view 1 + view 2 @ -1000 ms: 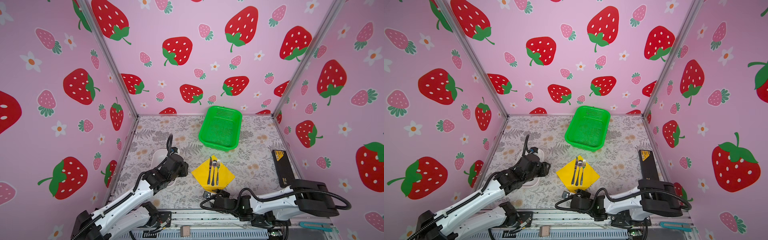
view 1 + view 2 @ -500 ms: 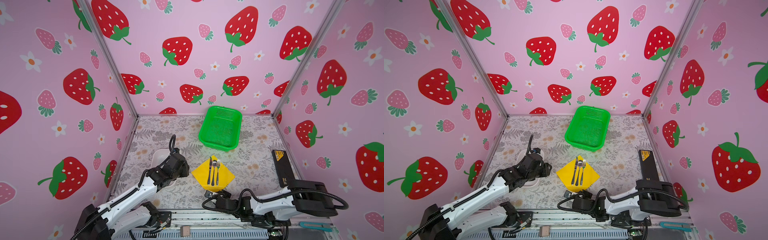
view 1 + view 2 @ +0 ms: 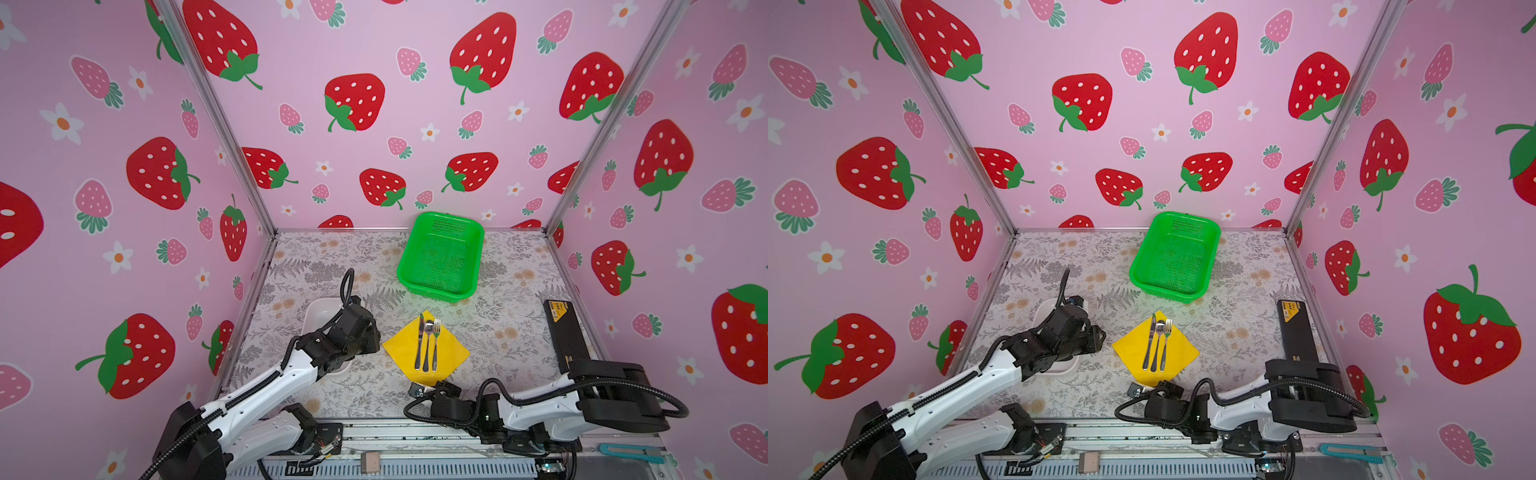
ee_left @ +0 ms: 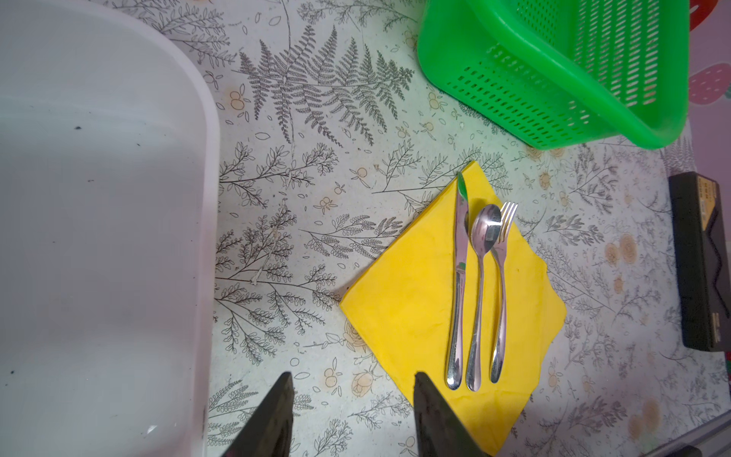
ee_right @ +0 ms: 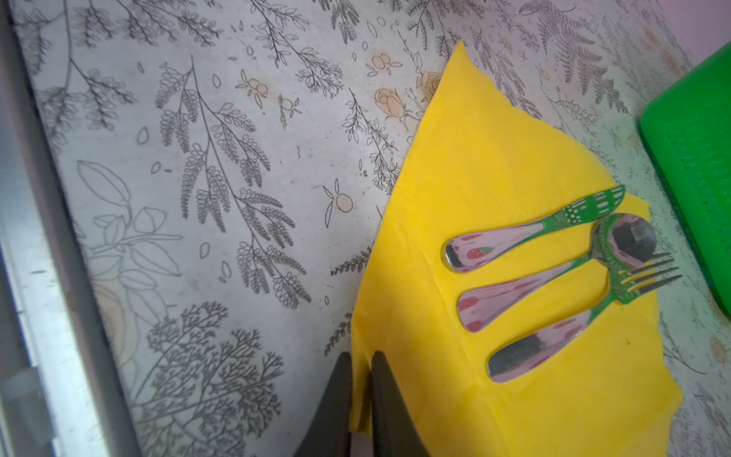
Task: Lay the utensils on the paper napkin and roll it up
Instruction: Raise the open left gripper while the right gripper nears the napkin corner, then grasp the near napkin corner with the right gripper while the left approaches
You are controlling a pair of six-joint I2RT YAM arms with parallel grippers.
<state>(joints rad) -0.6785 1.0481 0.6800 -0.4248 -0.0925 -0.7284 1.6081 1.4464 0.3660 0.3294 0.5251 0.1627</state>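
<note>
The paper napkin (image 3: 401, 349) (image 3: 1131, 349) lies as a yellow diamond on the floral table, in front of the green basket. The utensils (image 3: 427, 345) (image 3: 1158, 345), a knife (image 4: 459, 277), a spoon (image 4: 480, 285) and a fork (image 4: 501, 285), lie side by side on it, heads toward the basket. My right gripper (image 5: 360, 356) (image 3: 424, 388) is shut on the napkin's near corner, and a fold of yellow paper (image 5: 494, 178) stands pinched between the fingers. Left of the napkin my left gripper (image 4: 350, 380) (image 3: 372, 345) hangs open and empty beside its left corner.
A green mesh basket (image 3: 440, 253) stands at the back, just beyond the napkin. A white tray (image 3: 322, 316) (image 4: 99, 198) lies under the left arm. A black box (image 3: 563, 332) lies along the right wall. A metal rail (image 5: 59, 237) borders the table's front edge.
The right gripper's fingers have closed on the napkin's near corner. The left arm has shifted slightly right toward the napkin, still open.
</note>
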